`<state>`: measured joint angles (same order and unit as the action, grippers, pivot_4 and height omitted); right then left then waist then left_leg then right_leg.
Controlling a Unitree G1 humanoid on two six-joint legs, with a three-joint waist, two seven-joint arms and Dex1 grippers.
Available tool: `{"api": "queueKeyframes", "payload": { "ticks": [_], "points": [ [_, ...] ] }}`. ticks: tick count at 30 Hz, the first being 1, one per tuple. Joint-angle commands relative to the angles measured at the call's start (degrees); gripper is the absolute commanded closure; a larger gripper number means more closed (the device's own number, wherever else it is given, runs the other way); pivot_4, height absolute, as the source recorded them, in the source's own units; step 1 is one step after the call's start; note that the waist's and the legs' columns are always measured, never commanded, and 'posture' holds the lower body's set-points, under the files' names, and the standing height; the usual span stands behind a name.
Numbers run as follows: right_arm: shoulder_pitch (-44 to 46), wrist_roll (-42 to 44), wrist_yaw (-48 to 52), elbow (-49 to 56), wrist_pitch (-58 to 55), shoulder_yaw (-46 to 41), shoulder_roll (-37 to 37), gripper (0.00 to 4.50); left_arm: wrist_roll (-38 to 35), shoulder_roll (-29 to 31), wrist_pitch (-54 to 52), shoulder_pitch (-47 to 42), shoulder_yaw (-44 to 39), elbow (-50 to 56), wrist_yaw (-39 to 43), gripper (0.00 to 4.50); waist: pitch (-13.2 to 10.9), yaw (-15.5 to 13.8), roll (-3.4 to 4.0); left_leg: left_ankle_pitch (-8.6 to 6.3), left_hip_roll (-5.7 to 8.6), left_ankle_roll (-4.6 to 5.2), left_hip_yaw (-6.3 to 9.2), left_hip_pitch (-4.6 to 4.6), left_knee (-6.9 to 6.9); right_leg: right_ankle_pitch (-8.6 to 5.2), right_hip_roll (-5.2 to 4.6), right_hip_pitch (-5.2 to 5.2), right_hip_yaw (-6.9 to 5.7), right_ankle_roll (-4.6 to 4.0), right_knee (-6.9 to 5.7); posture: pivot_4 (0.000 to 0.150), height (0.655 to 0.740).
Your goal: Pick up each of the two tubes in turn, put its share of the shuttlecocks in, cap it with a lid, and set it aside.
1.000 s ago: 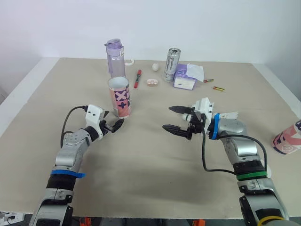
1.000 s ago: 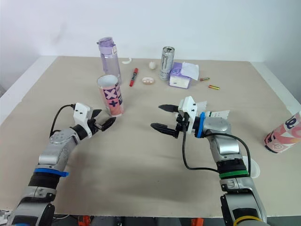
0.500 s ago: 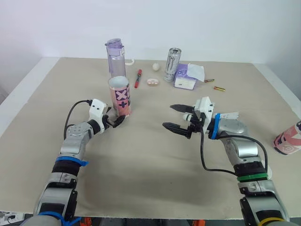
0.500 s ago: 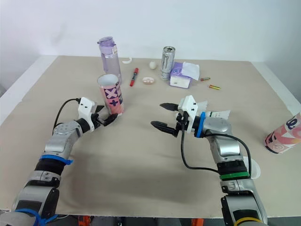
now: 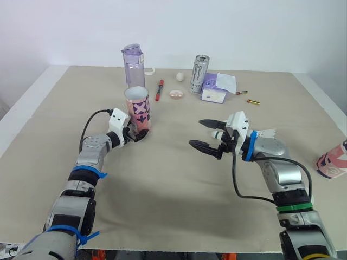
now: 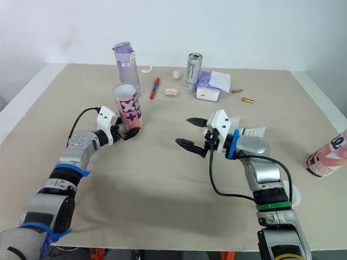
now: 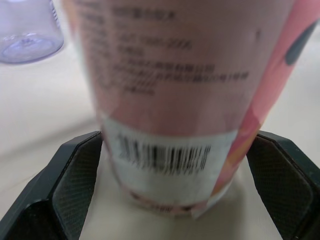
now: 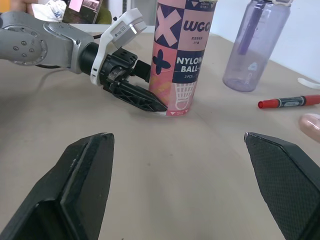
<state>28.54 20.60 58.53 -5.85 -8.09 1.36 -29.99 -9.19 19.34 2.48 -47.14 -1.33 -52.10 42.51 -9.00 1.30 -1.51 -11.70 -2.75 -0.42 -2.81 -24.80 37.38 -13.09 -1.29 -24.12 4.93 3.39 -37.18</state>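
Pink tube [image 5: 137, 111] stands upright, mouth open, left of centre in the head view, long axis vertical. Left gripper [image 5: 139, 134] sits at its base, fingers [image 7: 75, 185] apart with one on each side; can't tell if they touch it. Next call: close and lift straight up. Right gripper [image 5: 196, 133] is well apart at mid-frame, fingers spread, holding nothing. Surface [image 5: 162, 184] is flat and bare around the tube; purple bottle [image 5: 133, 65] stands behind it, upper left.

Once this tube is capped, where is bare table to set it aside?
Bare: the table between left gripper and right gripper, and the strip left of the upright tube. Crowded: the far edge, with bottle, marker, can and tissue pack.
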Motion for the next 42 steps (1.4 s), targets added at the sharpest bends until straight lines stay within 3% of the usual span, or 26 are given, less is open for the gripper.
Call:
{"api": "queueKeyframes", "payload": {
  "ticks": [1,17,22,30,36,42],
  "points": [
    [-0.6,1.1,-0.9,3.5,-0.4,-2.2,-0.9,0.04,0.7,0.1,3.8,-3.7,-1.0,-4.0,0.6,0.0,0.0,0.0,0.0,0.0,0.0,0.0,0.01,-0.04,0.0,0.0,0.0,-0.03,-0.01,0.0,0.0,0.15,0.74],
    [-2.1,1.3,-2.1,5.7,-1.7,-3.2,-1.7,0.04,0.5,-0.8,12.1,-6.9,-2.8,-12.2,5.3,0.0,0.0,0.0,0.0,0.0,0.02,0.0,0.08,-0.17,0.03,0.0,0.0,-0.12,-0.06,0.01,0.0,0.15,0.74],
    [-1.9,1.2,-2.1,5.5,-1.6,-3.0,-1.7,0.0,1.1,-0.6,12.9,-6.9,-3.2,-13.4,4.8,1.53,0.0,0.0,0.0,0.0,0.03,0.0,0.09,-0.18,0.04,0.0,0.0,-0.12,-0.06,0.01,0.0,0.15,0.74],
    [-1.9,1.1,-2.2,5.6,-1.7,-2.7,-1.6,0.0,1.8,-0.3,13.8,-7.4,-3.4,-13.8,4.5,1.53,0.0,0.0,0.0,0.0,0.03,0.0,0.11,-0.18,0.06,0.01,0.0,-0.12,-0.08,0.01,-0.02,0.15,0.74],
    [-3.9,1.7,-2.8,9.0,-2.2,-3.1,-1.9,0.0,2.7,0.5,15.6,-3.1,-0.7,-5.0,9.5,1.53,0.0,0.0,0.0,0.0,0.02,0.0,0.13,-0.21,0.05,0.01,0.0,-0.12,-0.09,0.01,-0.02,0.15,0.74],
    [-12.0,4.3,-3.3,19.7,-5.0,-3.3,-2.8,0.0,1.6,3.9,6.5,11.8,5.4,25.1,16.6,1.53,0.0,0.0,0.01,-0.06,-0.02,-0.1,0.17,-0.24,0.02,-0.04,0.0,-0.17,-0.1,-0.05,-0.1,0.15,0.74]
  ]
}}
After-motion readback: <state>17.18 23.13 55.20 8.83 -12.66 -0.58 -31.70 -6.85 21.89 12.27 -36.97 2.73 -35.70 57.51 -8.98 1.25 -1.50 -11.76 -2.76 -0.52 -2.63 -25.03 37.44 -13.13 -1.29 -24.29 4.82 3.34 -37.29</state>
